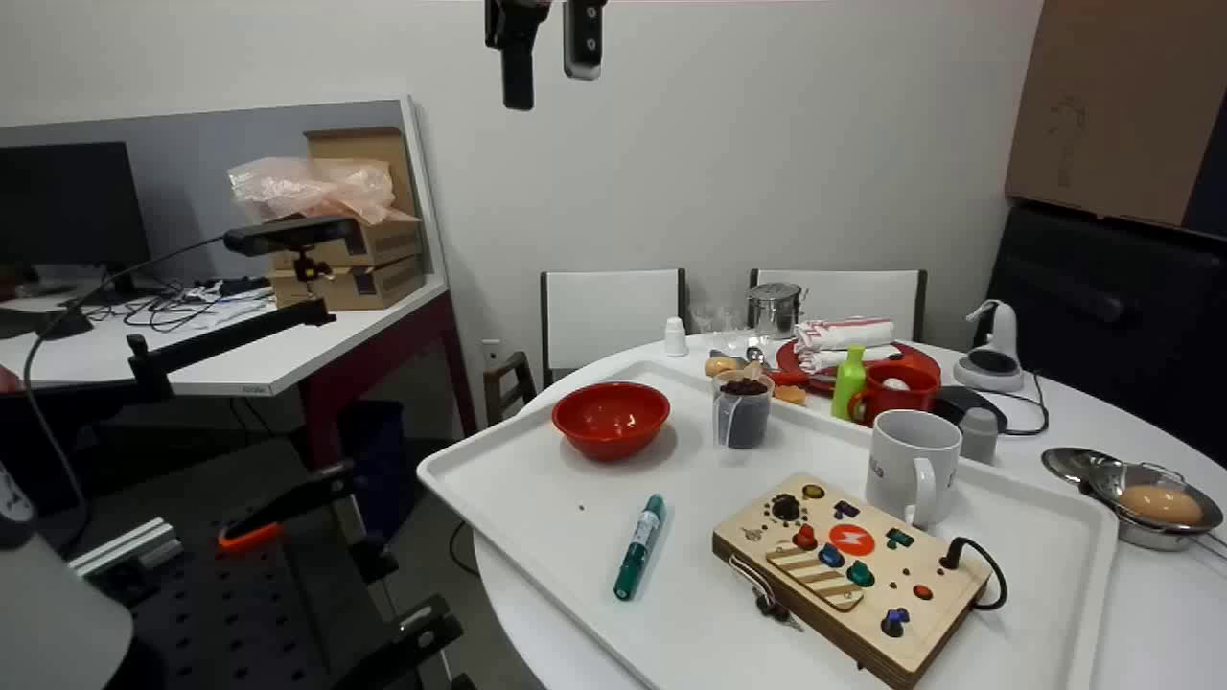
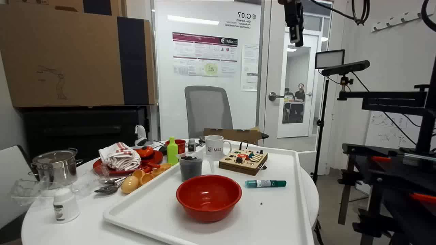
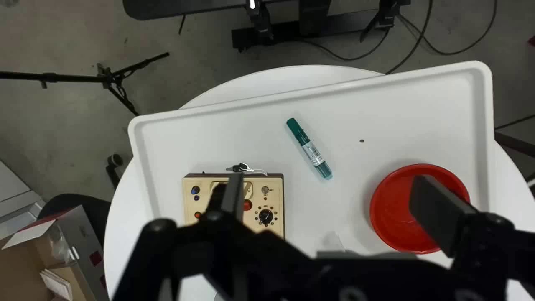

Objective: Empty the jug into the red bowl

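1. Jaws of the gripper (image 1: pixel 549 88): parted wide, nothing held, high above the white tray (image 1: pixel 537 508).
2. Clear plastic jug (image 1: pixel 742 424): placed upright on the tray, near the red bowl (image 1: pixel 611 425).
3. Judged light, slippery, slightly flexible; to be gripped gently across the body.
4. Dark contents (image 2: pixel 190 168): shown in both exterior views; mostly masked by the gripper in the wrist view.

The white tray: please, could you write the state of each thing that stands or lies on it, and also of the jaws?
Jaws: open, holding nothing.
Red bowl: upright, empty.
Jug: upright, holding dark pieces, so not yet emptied.
White mug: upright; contents hidden.
Green marker: lying on its side.
Wooden control box: flat, face up, black plug inserted.
Dark speck: loose on the tray.
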Controlling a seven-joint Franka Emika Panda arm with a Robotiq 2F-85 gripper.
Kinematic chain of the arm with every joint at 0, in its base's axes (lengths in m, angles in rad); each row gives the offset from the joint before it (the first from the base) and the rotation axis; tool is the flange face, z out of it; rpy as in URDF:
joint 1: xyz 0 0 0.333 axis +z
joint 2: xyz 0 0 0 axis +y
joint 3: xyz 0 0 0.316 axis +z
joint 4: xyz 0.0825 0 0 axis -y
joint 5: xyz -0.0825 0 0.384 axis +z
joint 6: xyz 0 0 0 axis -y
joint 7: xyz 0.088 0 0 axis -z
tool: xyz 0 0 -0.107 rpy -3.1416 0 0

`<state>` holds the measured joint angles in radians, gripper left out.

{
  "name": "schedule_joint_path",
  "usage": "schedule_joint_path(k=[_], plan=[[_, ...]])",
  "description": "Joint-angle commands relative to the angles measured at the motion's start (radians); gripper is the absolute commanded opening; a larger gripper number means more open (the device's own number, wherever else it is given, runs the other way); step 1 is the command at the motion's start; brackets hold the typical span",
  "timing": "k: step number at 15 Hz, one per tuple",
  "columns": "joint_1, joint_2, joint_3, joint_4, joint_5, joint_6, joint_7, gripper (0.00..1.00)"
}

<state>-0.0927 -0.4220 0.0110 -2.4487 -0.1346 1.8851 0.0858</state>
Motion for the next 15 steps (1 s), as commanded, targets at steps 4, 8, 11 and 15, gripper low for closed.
schedule_joint_path(k=[4,8,11,15], plan=[[0.014,0.007,-0.011,0.005,-0.007,0.0,-0.011,1.0],[0.059,0.058,-0.017,0.027,-0.001,0.083,-0.15,1.0],[0.102,0.152,-0.01,0.059,0.009,0.184,-0.251,1.0],[0.117,0.324,0.006,0.133,-0.007,0.252,-0.25,1.0]])
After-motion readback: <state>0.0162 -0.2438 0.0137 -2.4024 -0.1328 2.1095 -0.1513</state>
